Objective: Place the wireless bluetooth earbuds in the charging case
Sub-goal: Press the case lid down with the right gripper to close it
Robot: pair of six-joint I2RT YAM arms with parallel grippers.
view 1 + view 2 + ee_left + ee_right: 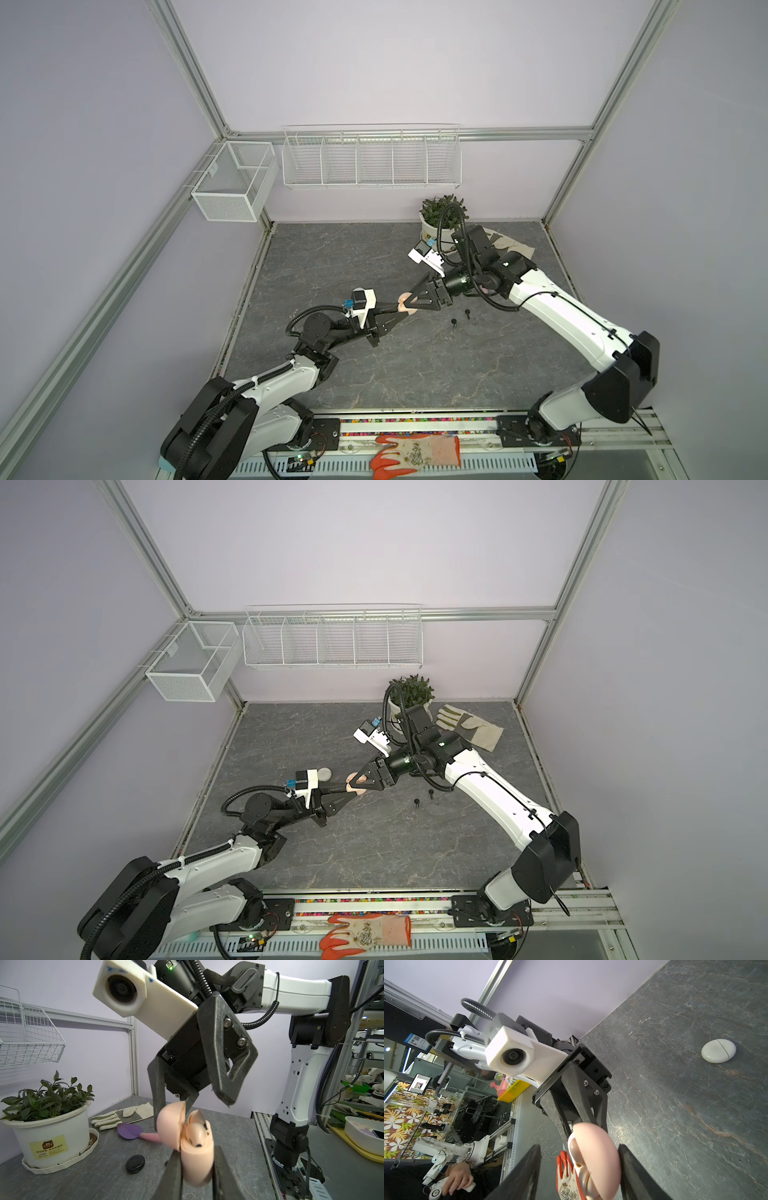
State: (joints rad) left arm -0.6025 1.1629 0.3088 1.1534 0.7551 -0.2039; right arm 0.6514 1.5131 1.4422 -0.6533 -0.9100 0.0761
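Each arm is built from white moulded link shells and black joint housings: left arm (291,374), right arm (557,316). A black corrugated conduit (316,309) loops along each wrist. In the upper right of the left wrist view, a thin black cable (278,987) crosses the white shell. Each wrist carries a white block-shaped camera housing (122,991) with a round black lens. The right pincer (197,1113) has matte black, open-framed triangular fingers (214,1053), each fastened with silver socket screws (227,1021). A green indicator lamp (170,968) is lit on the black wrist motor.
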